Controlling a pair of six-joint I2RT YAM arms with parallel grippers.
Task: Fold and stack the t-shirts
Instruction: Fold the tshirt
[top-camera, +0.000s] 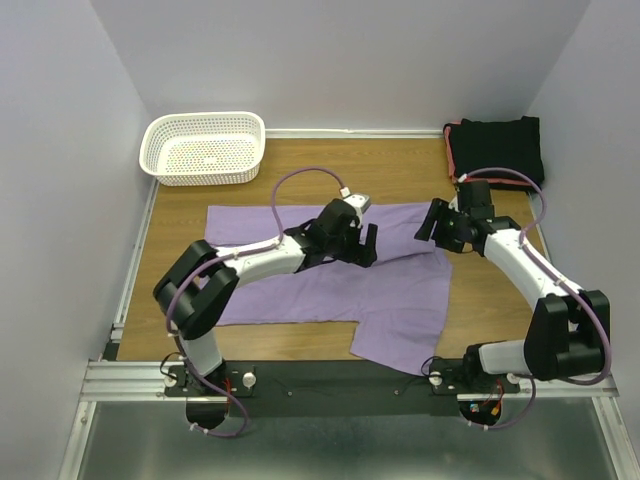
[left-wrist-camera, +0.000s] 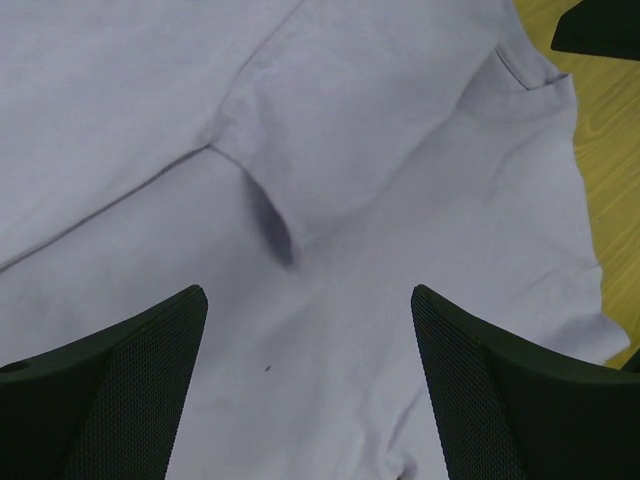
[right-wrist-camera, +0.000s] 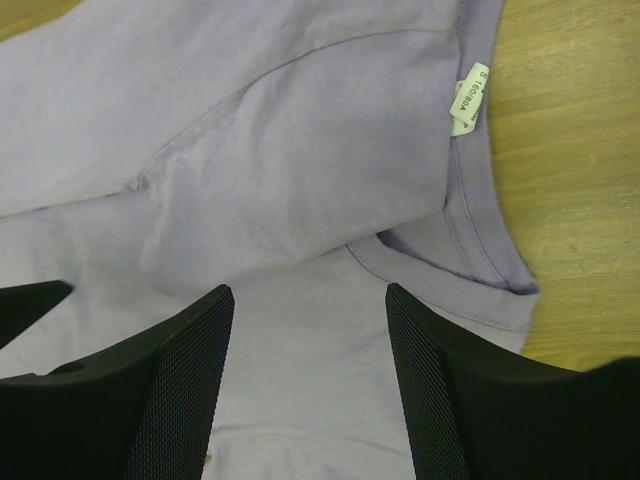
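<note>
We are holding our left gripper (top-camera: 362, 244) wide open over the lavender t-shirt (top-camera: 390, 292), and our right gripper (top-camera: 430, 222) is hanging only part open by the collar at the shirt's 3 o'clock side. The shirt is lying across the middle of the table (top-camera: 300, 172) with a sleeve (right-wrist-camera: 300, 190) folded over its body. The folded black shirts (top-camera: 497, 148) are sitting at 1 o'clock and the basket (top-camera: 205, 148) at 11.

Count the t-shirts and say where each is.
2 distinct: the lavender shirt spread mid-table, and the black folded pile in the far right corner; that pile may hold several.
</note>
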